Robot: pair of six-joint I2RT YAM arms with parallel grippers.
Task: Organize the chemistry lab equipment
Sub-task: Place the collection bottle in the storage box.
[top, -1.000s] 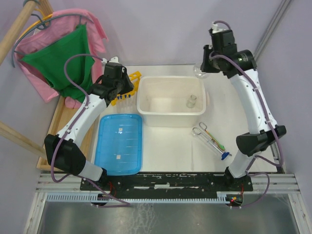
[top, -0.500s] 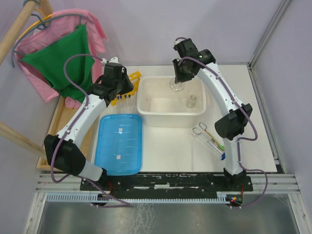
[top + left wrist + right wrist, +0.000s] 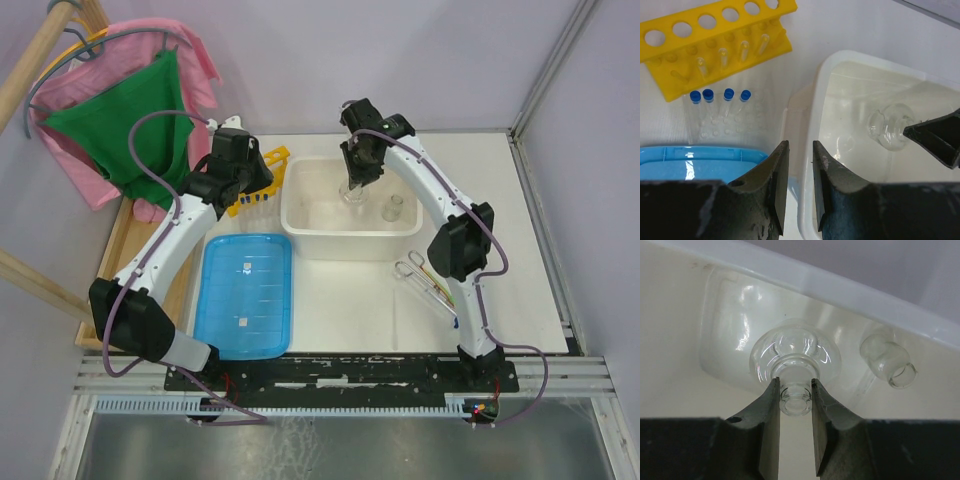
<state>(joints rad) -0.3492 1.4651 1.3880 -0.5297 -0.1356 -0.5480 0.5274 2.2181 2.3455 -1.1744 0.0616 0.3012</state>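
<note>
My right gripper (image 3: 795, 387) is shut on the neck of a round clear glass flask (image 3: 795, 352), held inside the white tub (image 3: 350, 245) near its back wall. In the top view that flask (image 3: 352, 192) hangs under the right gripper (image 3: 356, 178). A second small flask (image 3: 887, 362) lies in the tub to the right. My left gripper (image 3: 800, 150) hovers over the tub's left rim, jaws slightly apart with nothing between them. Blue-capped tubes (image 3: 720, 95) lie beside the yellow rack (image 3: 715, 30). Metal tongs (image 3: 415, 268) and thin rods (image 3: 445, 295) lie in front of the tub, toward its right end.
A flat blue lid (image 3: 245, 295) lies at the front left, just below the left gripper. Pink and green cloths (image 3: 130, 110) hang on a wooden stand beyond the table's left edge. The right arm arches over the tongs and the tub.
The right arm has swung left from the table's back right corner, carrying the flask, and lowered it into the tub. The left arm has not moved.
</note>
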